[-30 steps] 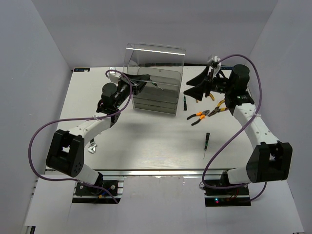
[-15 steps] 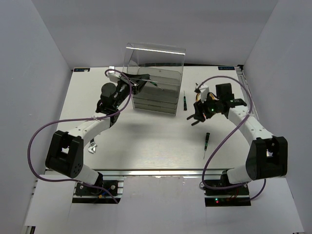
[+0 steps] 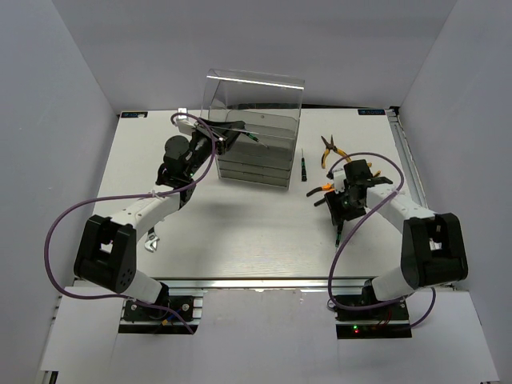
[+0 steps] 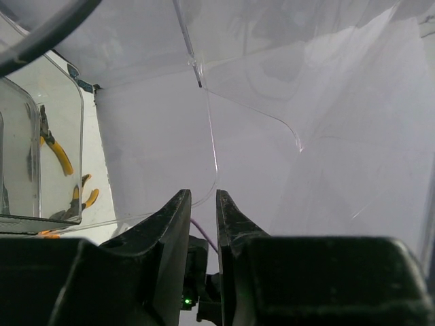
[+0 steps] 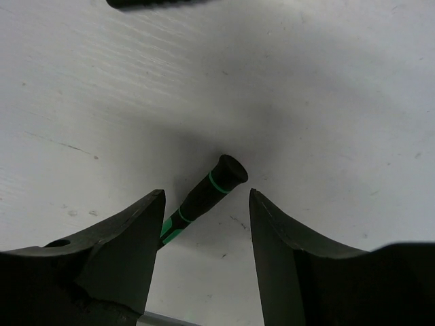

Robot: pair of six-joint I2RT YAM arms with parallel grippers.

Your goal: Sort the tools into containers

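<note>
The clear drawer cabinet (image 3: 256, 132) stands at the back centre. My left gripper (image 3: 228, 138) is at the front of its top drawer, with the jaws slightly open. My right gripper (image 3: 340, 214) is open and low over a slim black screwdriver (image 3: 339, 234). Its green-ringed handle (image 5: 207, 190) lies on the table between the fingers, touching neither. Orange-handled pliers (image 3: 328, 148) lie behind it, and another pair (image 3: 320, 192) is partly hidden by the arm. A second screwdriver (image 3: 304, 166) lies by the cabinet. A silver wrench (image 3: 150, 240) lies at the left.
Purple cables loop beside both arms. A black handle (image 5: 153, 3) shows at the top edge of the right wrist view. Two pairs of pliers (image 4: 58, 149) show through the clear plastic in the left wrist view. Grey walls enclose the table.
My right arm has swung from the back right down toward the front and lowered its open gripper over the screwdriver. The left arm has stayed at the drawer.
</note>
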